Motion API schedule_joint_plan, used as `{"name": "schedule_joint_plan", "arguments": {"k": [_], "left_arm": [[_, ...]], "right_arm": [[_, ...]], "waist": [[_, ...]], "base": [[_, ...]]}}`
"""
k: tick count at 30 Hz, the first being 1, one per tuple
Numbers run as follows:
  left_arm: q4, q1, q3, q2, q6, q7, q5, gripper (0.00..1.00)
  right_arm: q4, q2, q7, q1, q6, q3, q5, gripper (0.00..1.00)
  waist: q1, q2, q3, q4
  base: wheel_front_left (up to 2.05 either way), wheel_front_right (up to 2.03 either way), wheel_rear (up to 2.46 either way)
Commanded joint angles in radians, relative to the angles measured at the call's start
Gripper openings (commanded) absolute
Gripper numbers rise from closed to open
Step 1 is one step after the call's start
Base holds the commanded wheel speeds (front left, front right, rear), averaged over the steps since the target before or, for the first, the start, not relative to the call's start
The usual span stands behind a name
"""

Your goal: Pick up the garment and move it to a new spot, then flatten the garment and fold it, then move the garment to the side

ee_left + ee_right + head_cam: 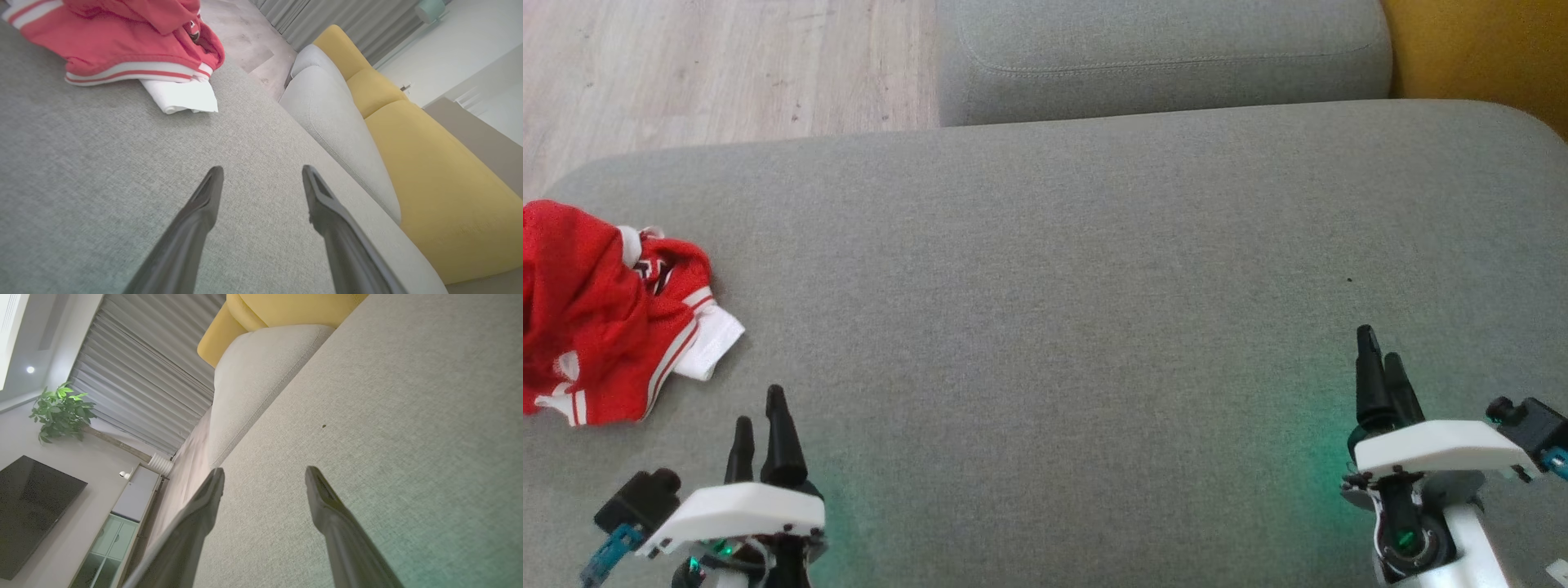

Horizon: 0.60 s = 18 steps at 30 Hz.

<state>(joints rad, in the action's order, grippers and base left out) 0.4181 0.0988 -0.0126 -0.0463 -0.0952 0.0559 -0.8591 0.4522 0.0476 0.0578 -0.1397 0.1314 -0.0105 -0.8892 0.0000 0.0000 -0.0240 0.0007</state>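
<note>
grey sofa seat [1094,245] under both arms, wood floor [686,73] past its far edge. left gripper [758,406] wide open, holding nothing, fingers pointing along the seat. garment [596,310] is a crumpled red heap with white trim, ahead and to the left of the left gripper, near but not touching; its white edge is the part closest to the gripper. right gripper [1379,343] also wide open and empty, well apart from the garment, bare seat ahead of it. small dark speck [1349,280] just ahead of the right gripper. second grey cushion [1160,57] and yellow backrest [1478,49] further ahead.
</note>
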Motion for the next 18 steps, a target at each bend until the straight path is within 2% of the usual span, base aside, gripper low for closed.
{"name": "schedule_joint_plan", "arguments": {"k": [1, 18], "left_arm": [[-0.022, 0.048, 0.005, -0.016, 0.005, 0.015, 0.027, 1.00], [0.018, 0.056, -0.035, -0.022, 0.027, 0.065, 0.242, 1.00]], "right_arm": [[-0.025, 0.014, 0.013, -0.055, 0.000, 0.015, 0.027, 1.00], [0.009, 0.010, 0.063, -0.071, 0.000, 0.040, 0.264, 1.00]], "waist": [[0.0000, 0.0000, 0.002, 0.000], [0.0000, 0.0000, 0.002, 0.005]], "base": [[0.00, 0.00, 0.00], [0.00, 0.00, 0.00]]}}
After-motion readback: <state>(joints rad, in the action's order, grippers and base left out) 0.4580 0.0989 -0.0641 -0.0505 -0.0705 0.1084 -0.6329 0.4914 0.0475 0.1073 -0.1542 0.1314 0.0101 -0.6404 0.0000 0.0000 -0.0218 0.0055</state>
